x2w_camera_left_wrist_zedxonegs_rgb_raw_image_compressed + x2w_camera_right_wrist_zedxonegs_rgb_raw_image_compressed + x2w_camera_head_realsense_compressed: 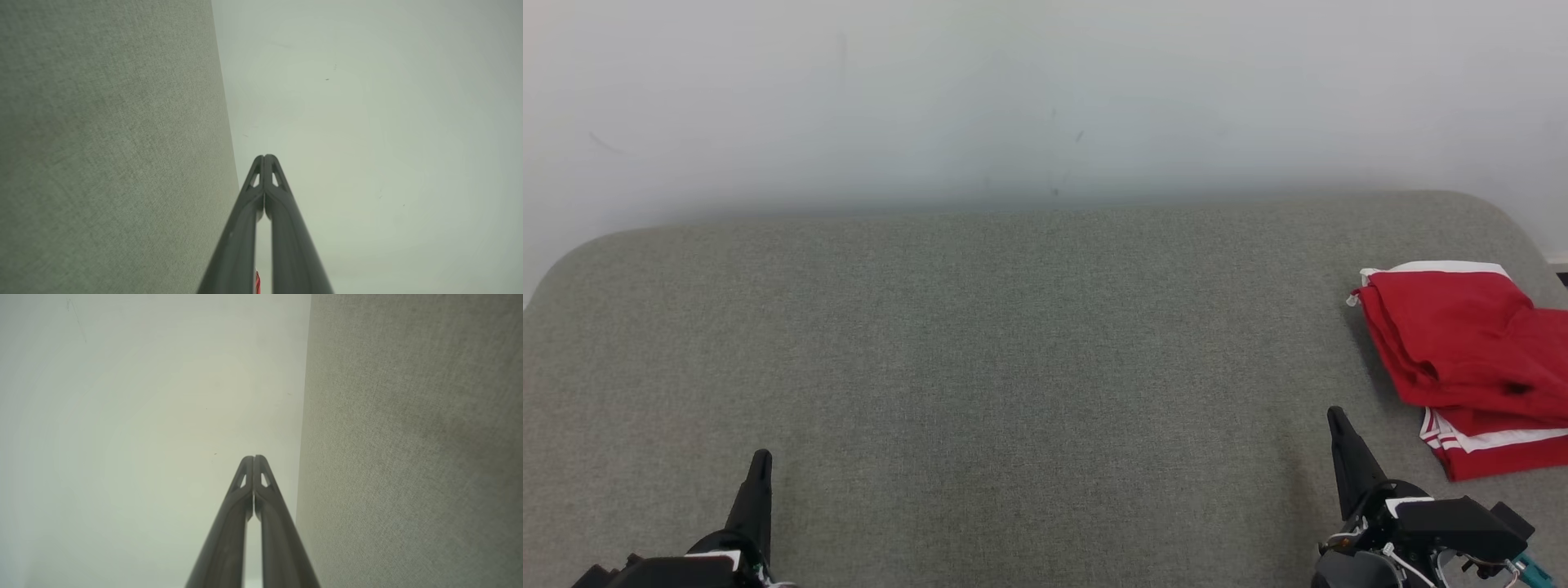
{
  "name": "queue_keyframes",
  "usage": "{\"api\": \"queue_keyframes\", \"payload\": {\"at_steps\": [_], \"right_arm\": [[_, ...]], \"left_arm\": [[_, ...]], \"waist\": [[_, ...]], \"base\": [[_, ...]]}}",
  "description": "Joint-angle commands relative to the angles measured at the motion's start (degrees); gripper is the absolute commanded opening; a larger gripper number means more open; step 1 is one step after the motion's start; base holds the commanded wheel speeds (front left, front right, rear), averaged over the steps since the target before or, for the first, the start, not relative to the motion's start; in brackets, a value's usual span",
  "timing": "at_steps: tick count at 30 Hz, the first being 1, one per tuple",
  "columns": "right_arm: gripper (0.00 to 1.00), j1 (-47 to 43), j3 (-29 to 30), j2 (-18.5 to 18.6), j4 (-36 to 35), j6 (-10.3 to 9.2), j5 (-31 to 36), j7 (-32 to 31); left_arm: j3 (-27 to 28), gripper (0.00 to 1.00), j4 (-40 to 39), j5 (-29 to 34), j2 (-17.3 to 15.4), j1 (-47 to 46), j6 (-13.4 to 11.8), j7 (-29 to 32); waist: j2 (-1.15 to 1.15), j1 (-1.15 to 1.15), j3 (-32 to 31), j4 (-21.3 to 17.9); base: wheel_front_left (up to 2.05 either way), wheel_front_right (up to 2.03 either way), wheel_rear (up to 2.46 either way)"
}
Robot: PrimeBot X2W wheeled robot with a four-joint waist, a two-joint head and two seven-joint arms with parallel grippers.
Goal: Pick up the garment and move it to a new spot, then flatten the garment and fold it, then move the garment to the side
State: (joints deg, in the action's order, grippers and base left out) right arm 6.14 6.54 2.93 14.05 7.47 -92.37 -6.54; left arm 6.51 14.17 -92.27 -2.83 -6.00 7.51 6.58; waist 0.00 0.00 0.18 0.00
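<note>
The garment (1470, 359) is red with white trim and lies folded at the right edge of the grey fabric surface (1013, 367) in the head view. A sliver of red garment (257, 282) peeks between the fingers in the left wrist view. My right gripper (1337, 418) is shut and holds nothing, at the lower right, a little left of and nearer than the garment. At the lower left, far from the garment, my left gripper (761, 457) is shut and holds nothing. In both wrist views the fingertips of the left gripper (265, 157) and right gripper (253, 459) press together.
A pale wall (1045, 98) rises behind the grey surface. The surface has rounded far corners, and its wide middle stretch lies bare between my two grippers.
</note>
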Motion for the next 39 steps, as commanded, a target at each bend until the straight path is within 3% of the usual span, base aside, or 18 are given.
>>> {"api": "queue_keyframes", "payload": {"at_steps": [1,39], "right_arm": [[0.0,0.3,0.0,-0.1,0.0,0.04,-0.1,-0.1],[0.0,0.3,0.0,-0.1,0.0,0.04,-0.1,-0.1]], "left_arm": [[0.1,0.0,-0.2,-0.3,-0.1,-0.6,0.1,0.1],[0.1,0.0,-0.2,-0.3,-0.1,-0.5,0.1,0.1]], "waist": [[0.0,0.0,0.0,0.0],[0.0,0.0,0.0,0.0]], "base": [[0.0,0.0,0.0],[0.0,0.0,0.0]]}}
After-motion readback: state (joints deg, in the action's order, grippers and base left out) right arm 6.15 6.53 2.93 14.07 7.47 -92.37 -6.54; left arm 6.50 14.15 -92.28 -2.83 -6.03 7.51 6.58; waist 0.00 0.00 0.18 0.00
